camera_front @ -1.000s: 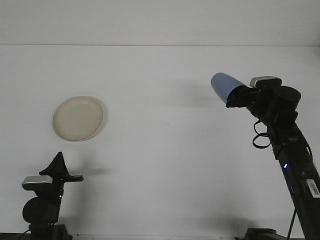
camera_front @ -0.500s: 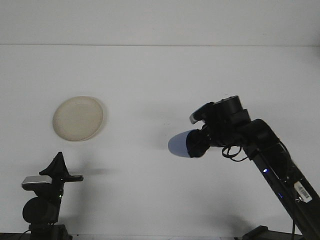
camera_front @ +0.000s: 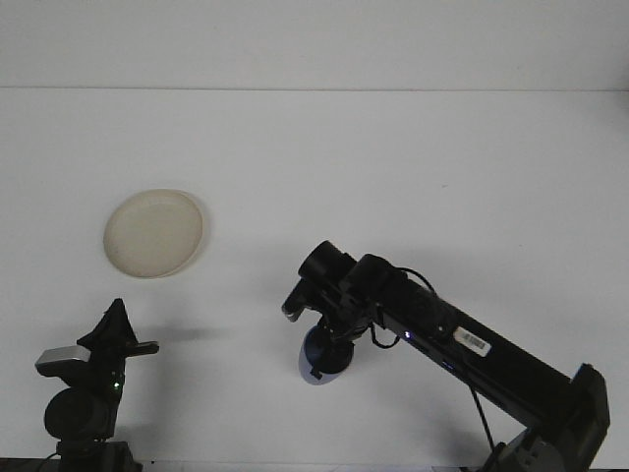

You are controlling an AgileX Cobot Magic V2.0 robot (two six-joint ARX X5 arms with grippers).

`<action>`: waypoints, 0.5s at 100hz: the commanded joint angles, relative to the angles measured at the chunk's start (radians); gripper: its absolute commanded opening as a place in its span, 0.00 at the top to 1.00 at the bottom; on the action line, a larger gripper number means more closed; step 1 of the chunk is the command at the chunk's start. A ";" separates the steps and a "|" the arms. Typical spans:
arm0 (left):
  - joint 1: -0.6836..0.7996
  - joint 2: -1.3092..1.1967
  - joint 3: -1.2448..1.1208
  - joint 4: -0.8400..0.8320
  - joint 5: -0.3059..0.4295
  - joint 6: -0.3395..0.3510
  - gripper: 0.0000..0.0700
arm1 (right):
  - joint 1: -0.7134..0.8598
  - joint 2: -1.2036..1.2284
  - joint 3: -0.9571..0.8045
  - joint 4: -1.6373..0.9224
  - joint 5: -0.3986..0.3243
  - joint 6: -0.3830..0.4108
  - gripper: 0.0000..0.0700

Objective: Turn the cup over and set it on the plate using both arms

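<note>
While clamped by right gripper [camera_front: 329,346], cup [camera_front: 316,362] low.

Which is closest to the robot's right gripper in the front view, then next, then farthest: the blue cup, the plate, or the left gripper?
1. Blue cup, held at the right gripper, low in the middle.
2. Plate, up on the left.
3. Left gripper, bottom-left corner.

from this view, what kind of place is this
Probably a robot lab or data-collection bench: a bare white tabletop, two black robot arms, the right tool lowering a pale blue plastic cup, and one round cream plate. No household clutter shows.
</note>
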 commanded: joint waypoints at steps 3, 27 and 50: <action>0.001 -0.002 -0.018 0.011 -0.001 -0.061 0.98 | 0.023 0.055 0.031 0.001 0.003 -0.007 1.00; 0.001 -0.002 -0.018 0.011 -0.001 -0.106 0.98 | 0.035 0.119 0.031 0.003 0.052 -0.007 1.00; 0.001 -0.002 -0.018 0.011 -0.001 -0.108 0.98 | 0.035 0.120 0.031 0.004 0.051 -0.026 0.90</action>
